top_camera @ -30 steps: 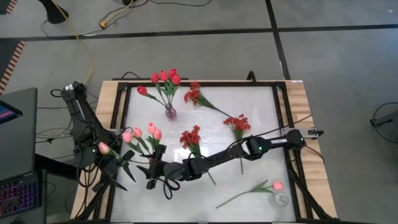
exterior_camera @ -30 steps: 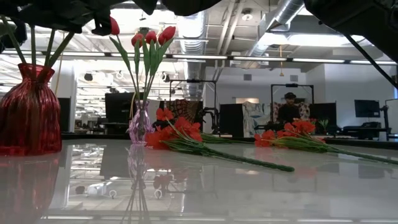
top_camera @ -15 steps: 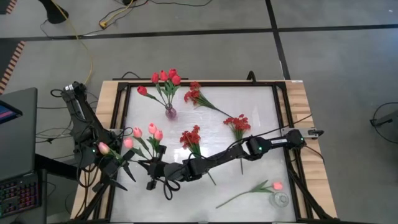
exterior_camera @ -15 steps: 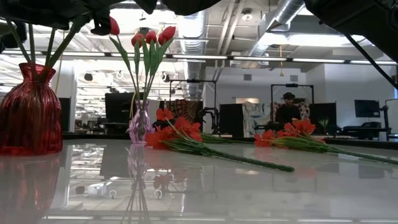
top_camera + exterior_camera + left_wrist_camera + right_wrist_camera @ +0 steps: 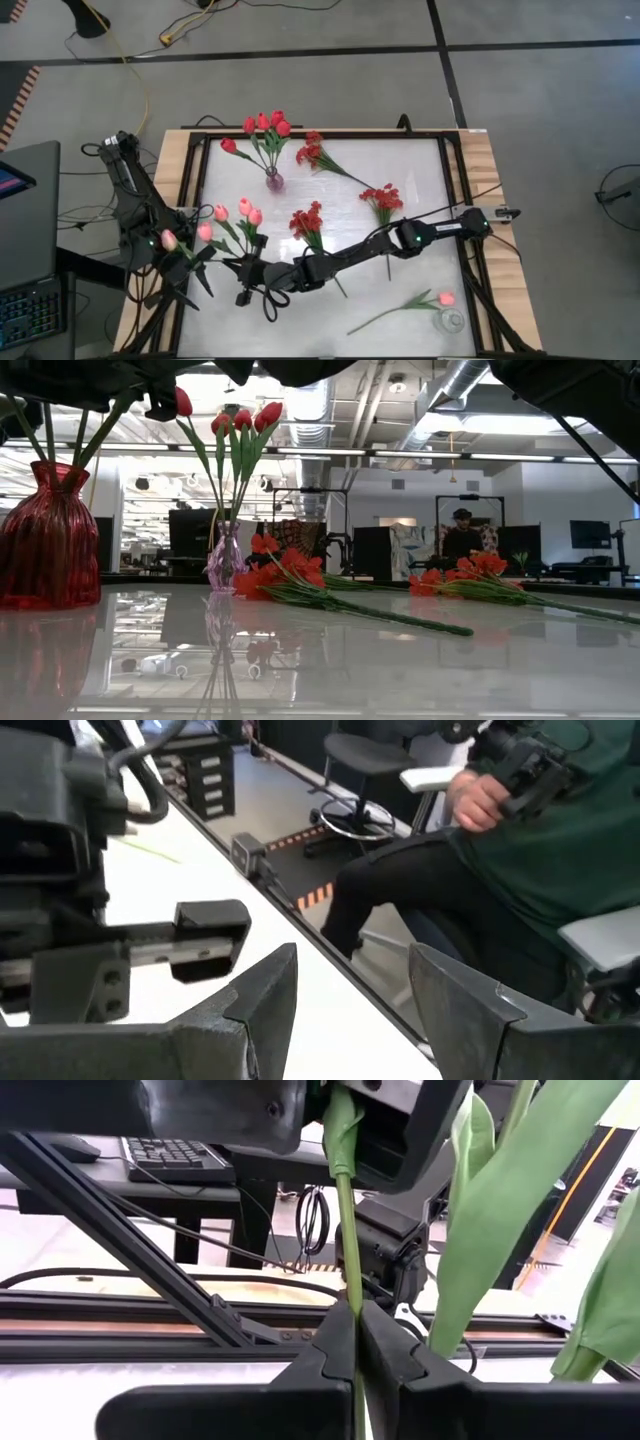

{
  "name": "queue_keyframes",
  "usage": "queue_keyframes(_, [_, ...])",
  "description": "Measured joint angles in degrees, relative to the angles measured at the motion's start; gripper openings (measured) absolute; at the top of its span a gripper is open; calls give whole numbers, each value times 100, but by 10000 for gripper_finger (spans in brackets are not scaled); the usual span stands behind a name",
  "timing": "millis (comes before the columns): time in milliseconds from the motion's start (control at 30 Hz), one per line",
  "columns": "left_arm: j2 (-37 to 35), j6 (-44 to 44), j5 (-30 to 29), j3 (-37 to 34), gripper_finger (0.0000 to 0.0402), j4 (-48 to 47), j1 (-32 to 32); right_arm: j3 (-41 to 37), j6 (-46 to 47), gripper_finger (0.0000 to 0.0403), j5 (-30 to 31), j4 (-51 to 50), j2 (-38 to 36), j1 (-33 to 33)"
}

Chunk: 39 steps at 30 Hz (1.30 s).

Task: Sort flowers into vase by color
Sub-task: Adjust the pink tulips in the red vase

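Observation:
Several pink tulips (image 5: 243, 207) stand in a ribbed red vase (image 5: 45, 540) near the table's left front. My right gripper (image 5: 355, 1315), reaching across from the right (image 5: 243, 268), is shut on one thin green stem just above that vase. My left gripper (image 5: 350, 960) hovers open at the left edge (image 5: 195, 275) with nothing between its fingers. Another pink tulip head (image 5: 168, 240) shows over the left arm. Red tulips (image 5: 265, 124) stand in a small purple-pink vase (image 5: 226, 560). Red blossom sprays (image 5: 310, 220) lie on the table. My right gripper pinches a thin green tulip stem (image 5: 349, 1285) between its two fingers. The fingers lie level, coming from the table's right, across the stem. The stem stands nearly upright and runs on above the fingers; its lower part is hidden behind them.
Two more red sprays (image 5: 383, 197) (image 5: 312, 150) lie toward the far right. A pink tulip (image 5: 445, 298) lies beside a clear glass (image 5: 452, 321) at the near right corner. A black frame (image 5: 455, 180) edges the table. A seated person (image 5: 520, 850) is beyond the left edge.
My right gripper has shut on the stem above the red vase. The leftmost pink tulip head of the bunch has swung toward the near edge, and the stems above the vase have shifted. My left gripper's wrist has turned slightly.

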Motion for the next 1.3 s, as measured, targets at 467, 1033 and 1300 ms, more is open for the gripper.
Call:
queue_keyframes(467, [1, 334, 114, 8, 180, 358, 2, -2, 94, 29, 3, 126, 3, -26])
queue_keyframes(1033, [7, 1142, -193, -4, 180, 552, -2, 9, 109, 29, -4, 105, -15, -26])
queue_keyframes(1300, [7, 1433, 16, -7, 180, 869, 2, 13, 103, 29, -139, 107, -23, -26])
